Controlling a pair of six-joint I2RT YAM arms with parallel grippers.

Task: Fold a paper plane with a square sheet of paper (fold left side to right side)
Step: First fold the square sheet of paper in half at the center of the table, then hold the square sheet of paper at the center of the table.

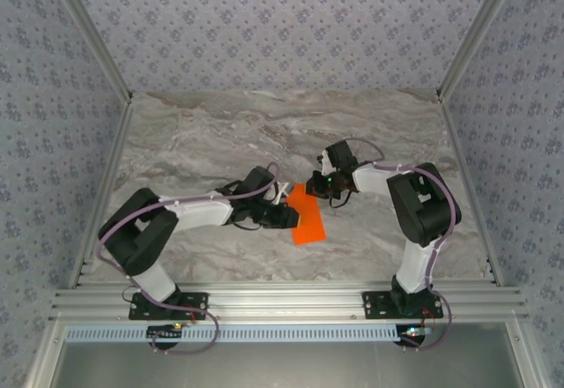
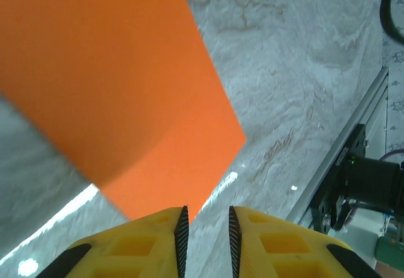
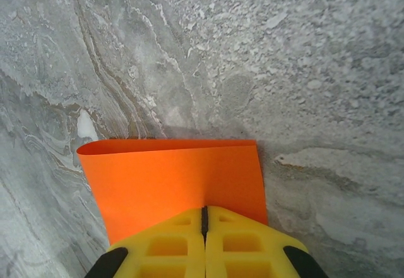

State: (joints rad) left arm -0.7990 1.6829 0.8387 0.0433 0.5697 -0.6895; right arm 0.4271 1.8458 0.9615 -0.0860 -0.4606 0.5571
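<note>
One orange sheet (image 1: 308, 219) has right jaws pinching its edge, left jaws slightly open beside it

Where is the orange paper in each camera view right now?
Top external: orange paper lies at picture centre, just below the middle.
Left wrist: orange paper covers the upper left.
Right wrist: orange paper sits lower centre, running into the right gripper.
Shared landmark: the grey marble tabletop around the paper.
</note>
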